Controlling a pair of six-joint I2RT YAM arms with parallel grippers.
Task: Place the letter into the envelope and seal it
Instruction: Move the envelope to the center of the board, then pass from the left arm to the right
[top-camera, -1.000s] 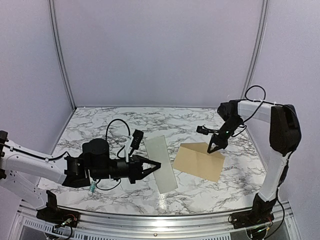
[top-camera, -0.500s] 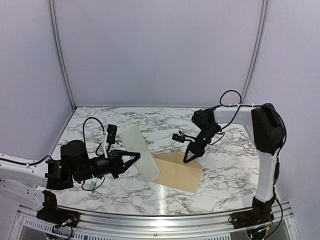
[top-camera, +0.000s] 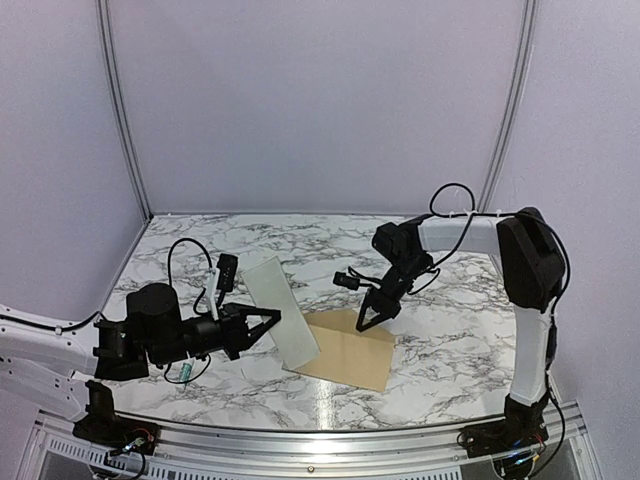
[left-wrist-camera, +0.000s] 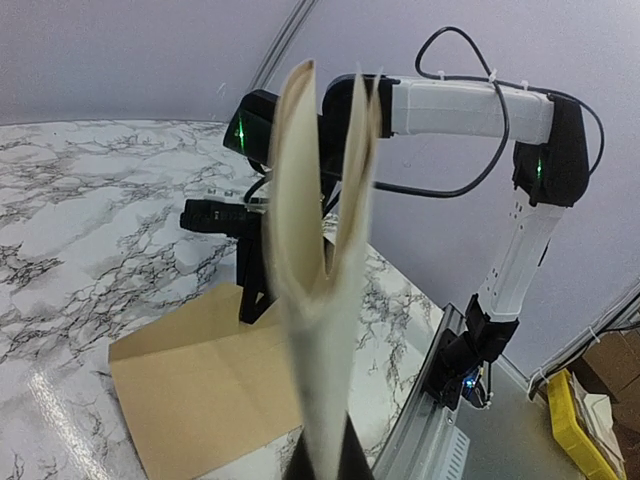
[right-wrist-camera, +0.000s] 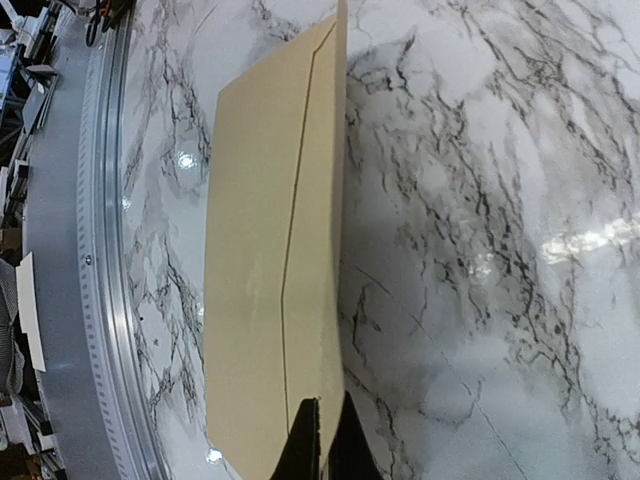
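The letter (top-camera: 281, 310), a pale cream sheet folded in two, stands tilted in my left gripper (top-camera: 268, 322), which is shut on its near edge. In the left wrist view the folded letter (left-wrist-camera: 315, 280) rises edge-on from the jaws. The tan envelope (top-camera: 345, 350) lies on the marble table right of the letter. My right gripper (top-camera: 366, 318) is shut on the envelope's far edge. In the right wrist view the envelope (right-wrist-camera: 265, 290) stretches away from the gripper (right-wrist-camera: 322, 440), its flap seam showing.
The marble table (top-camera: 450, 330) is bounded by a metal rail (top-camera: 320, 445) at the front and purple walls behind. A black cable loops over the left arm (top-camera: 150, 335). The right arm (top-camera: 470, 228) reaches in from the right.
The right gripper dragged the envelope left toward the table's middle. The left gripper pulled the letter back left, and it still stands tilted beside the envelope.
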